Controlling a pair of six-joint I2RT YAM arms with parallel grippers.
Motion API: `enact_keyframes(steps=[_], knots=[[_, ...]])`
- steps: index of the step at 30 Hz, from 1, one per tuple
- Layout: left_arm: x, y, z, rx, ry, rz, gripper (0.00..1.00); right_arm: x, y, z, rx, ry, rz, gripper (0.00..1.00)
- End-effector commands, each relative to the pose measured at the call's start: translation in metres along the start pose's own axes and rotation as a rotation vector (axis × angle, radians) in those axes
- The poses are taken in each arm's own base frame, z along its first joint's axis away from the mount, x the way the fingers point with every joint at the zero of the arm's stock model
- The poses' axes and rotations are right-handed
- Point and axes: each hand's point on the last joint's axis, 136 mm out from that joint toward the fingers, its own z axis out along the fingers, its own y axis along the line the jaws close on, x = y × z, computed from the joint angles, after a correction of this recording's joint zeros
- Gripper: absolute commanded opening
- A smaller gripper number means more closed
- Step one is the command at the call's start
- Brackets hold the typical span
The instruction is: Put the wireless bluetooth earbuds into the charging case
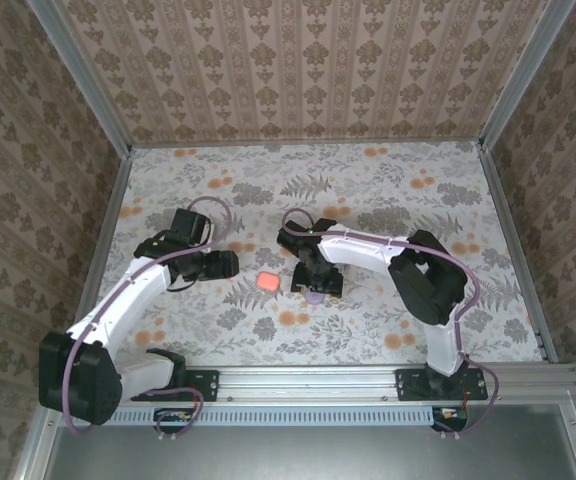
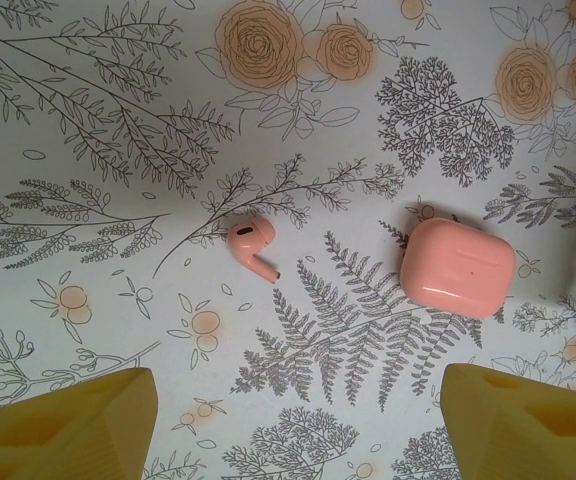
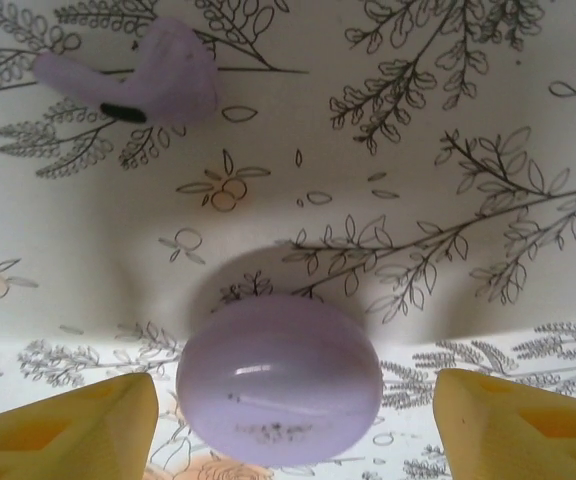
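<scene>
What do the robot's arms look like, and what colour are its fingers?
Both the left arm and the right arm have smooth white shells with chunky black joints and black bases. A thin purple cable loops along each one. Up close, the fingers are yellow wedge-shaped blocks.

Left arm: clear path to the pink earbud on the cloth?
Probably yes: the earbud lies alone, apart from the charging case, and the open left gripper faces it with nothing between.
</scene>
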Motion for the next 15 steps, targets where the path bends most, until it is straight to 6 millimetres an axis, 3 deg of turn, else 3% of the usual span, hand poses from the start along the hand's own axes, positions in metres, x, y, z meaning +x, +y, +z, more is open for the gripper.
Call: enact_keyframes(steps=[1, 8, 15], knots=[[0.0029, 0.0036, 0.0034, -0.002, 0.016, 0.001, 0.75, -0.0038, 0.0063, 0.0032, -0.004, 0.019, -0.011, 0.72], [0.0023, 0.0062, 0.005, -0.007, 0.015, -0.008, 0.74, -0.0013, 0.0057, 0.0112, 0.011, 0.043, -0.01, 0.6], [0.0017, 0.0041, 0.0077, 0.006, 0.021, -0.009, 0.72, 0.0008, 0.0056, 0.0069, 0.001, 0.04, -0.009, 0.49]])
